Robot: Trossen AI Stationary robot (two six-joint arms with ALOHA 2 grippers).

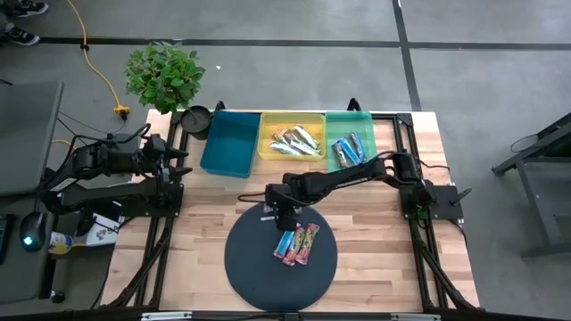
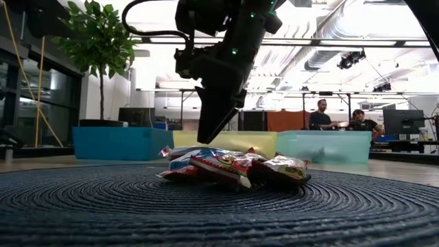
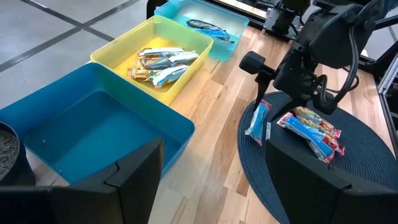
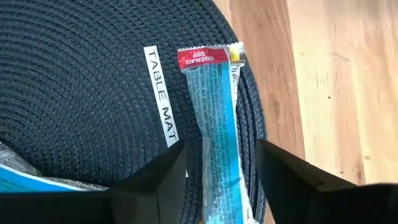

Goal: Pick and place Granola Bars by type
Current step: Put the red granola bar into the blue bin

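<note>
Right wrist view shows a blue granola bar [image 4: 216, 124] lying lengthwise between the right gripper [image 4: 221, 180]'s parted fingers, not clamped, its red-tipped end pointing away. Three more bars [image 1: 298, 243] lie just beside on the mat [image 1: 250, 267].

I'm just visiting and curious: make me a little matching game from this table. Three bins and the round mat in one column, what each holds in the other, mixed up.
Things:
1. blue bin
2. yellow bin
3. green bin
4. round dark mat

What it holds:
A. blue-wrapped bars
B. nothing
C. the last few bars, not yet sorted, with the right gripper above one
D. silver-wrapped bars

Pairs: 1-B, 2-D, 3-A, 4-C
</note>
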